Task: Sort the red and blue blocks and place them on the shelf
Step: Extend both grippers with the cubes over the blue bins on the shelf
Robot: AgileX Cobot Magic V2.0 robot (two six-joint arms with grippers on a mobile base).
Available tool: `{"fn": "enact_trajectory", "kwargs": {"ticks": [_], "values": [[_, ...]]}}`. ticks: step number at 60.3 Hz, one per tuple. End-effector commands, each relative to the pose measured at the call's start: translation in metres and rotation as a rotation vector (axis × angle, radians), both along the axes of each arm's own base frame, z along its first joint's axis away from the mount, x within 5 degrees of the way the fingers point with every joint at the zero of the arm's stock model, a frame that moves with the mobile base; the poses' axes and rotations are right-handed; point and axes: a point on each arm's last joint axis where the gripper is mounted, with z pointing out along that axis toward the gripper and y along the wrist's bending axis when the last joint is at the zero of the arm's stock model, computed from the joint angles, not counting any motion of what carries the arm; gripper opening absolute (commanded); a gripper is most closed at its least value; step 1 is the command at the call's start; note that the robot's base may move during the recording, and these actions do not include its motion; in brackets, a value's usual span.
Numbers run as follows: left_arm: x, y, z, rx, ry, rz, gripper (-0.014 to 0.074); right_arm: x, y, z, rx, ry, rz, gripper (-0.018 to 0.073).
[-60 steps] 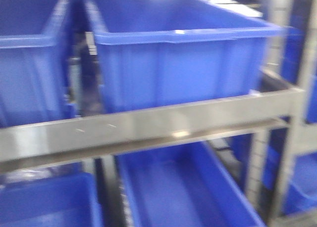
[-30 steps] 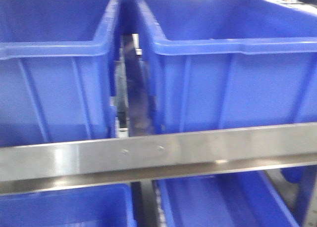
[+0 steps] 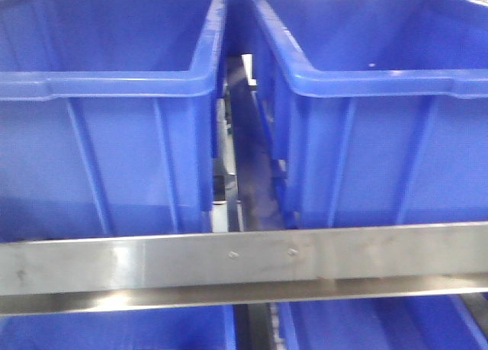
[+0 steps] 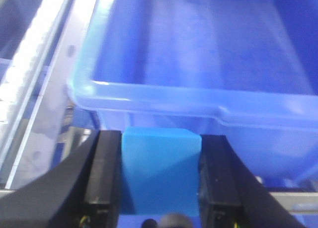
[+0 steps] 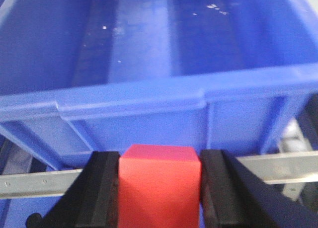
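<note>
Your left gripper [image 4: 161,181] is pinching the blue block [image 4: 161,171], black fingers [image 4: 105,173] pressed flat on its two sides, block upright and square between them; it sits just in front of the near rim of a blue bin [image 4: 198,101], below rim level, with a white roller track [image 4: 22,69] running off at the left edge of that wrist view. Your right gripper [image 5: 159,190] is clamped on the red block [image 5: 159,181] the same way, fingers [image 5: 103,188] tight on both sides, block just in front of another blue bin's front wall [image 5: 149,114], with a steel rail [image 5: 35,182] crossing behind it. Front view shows the shelf [image 3: 152,262]: brushed front rail with two screws [image 3: 233,254] near its middle, left bin [image 3: 107,83] and right bin [image 3: 381,87] side by side behind the rail, a narrow gap between them, two more bins [image 3: 114,331] on the level below. You see no arms or blocks in the front view
</note>
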Motion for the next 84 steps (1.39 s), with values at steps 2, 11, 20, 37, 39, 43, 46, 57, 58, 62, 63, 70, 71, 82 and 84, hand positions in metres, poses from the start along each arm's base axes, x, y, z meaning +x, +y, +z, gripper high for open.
{"fn": "enact_trajectory", "kwargs": {"ticks": [2, 11, 20, 37, 39, 43, 46, 57, 58, 62, 63, 70, 71, 82, 84], "values": [[0.0029, -0.0004, 0.0163, -0.008, -0.109, -0.002, 0.0123, 0.0026, -0.0019, 0.0173, -0.002, -0.113, -0.021, 0.0059], [0.0029, -0.0004, 0.0163, -0.008, -0.109, -0.002, 0.0123, 0.0026, -0.0019, 0.0173, -0.002, -0.113, -0.021, 0.0059], [0.0029, -0.0004, 0.0163, -0.008, -0.109, -0.002, 0.0123, 0.0026, -0.0019, 0.0173, -0.002, -0.113, -0.021, 0.0059], [0.0029, -0.0004, 0.0163, -0.008, -0.109, -0.002, 0.0123, 0.0026, -0.0019, 0.0173, -0.002, -0.113, -0.021, 0.0059], [0.0029, -0.0004, 0.0163, -0.008, -0.109, -0.002, 0.0123, 0.0026, -0.0019, 0.0173, -0.002, -0.113, -0.021, 0.0059], [0.0029, -0.0004, 0.0163, -0.008, -0.109, -0.002, 0.0123, 0.0026, -0.0019, 0.0173, -0.002, -0.113, -0.021, 0.0059], [0.0029, -0.0004, 0.0163, -0.008, -0.109, -0.002, 0.0122, 0.0026, -0.0019, 0.0173, -0.002, -0.113, -0.021, 0.0059], [0.0029, -0.0004, 0.0163, -0.008, -0.109, -0.002, 0.0123, 0.0026, -0.0019, 0.0173, -0.002, -0.113, -0.021, 0.0059], [0.0029, -0.0004, 0.0163, -0.008, -0.109, -0.002, 0.0123, 0.0026, -0.0019, 0.0173, -0.002, -0.113, -0.021, 0.0059], [0.0029, -0.0004, 0.0163, -0.008, -0.109, -0.002, 0.0122, 0.0026, -0.0019, 0.0173, -0.002, -0.113, -0.021, 0.0059], [0.0029, -0.0004, 0.0163, -0.008, -0.109, -0.002, 0.0123, 0.0026, -0.0019, 0.0173, -0.002, -0.113, -0.021, 0.0059], [0.0029, -0.0004, 0.0163, -0.008, -0.109, -0.002, 0.0123, 0.0026, -0.0019, 0.0173, -0.002, -0.113, -0.021, 0.0059], [0.0029, -0.0004, 0.0163, -0.008, -0.109, -0.002, 0.0123, 0.0026, -0.0019, 0.0173, -0.002, -0.113, -0.021, 0.0059], [0.0029, -0.0004, 0.0163, -0.008, -0.109, -0.002, 0.0123, 0.0026, -0.0019, 0.0173, -0.002, -0.113, -0.021, 0.0059], [0.0029, -0.0004, 0.0163, -0.008, -0.109, -0.002, 0.0123, 0.0026, -0.0019, 0.0173, -0.002, -0.113, -0.021, 0.0059]]}}
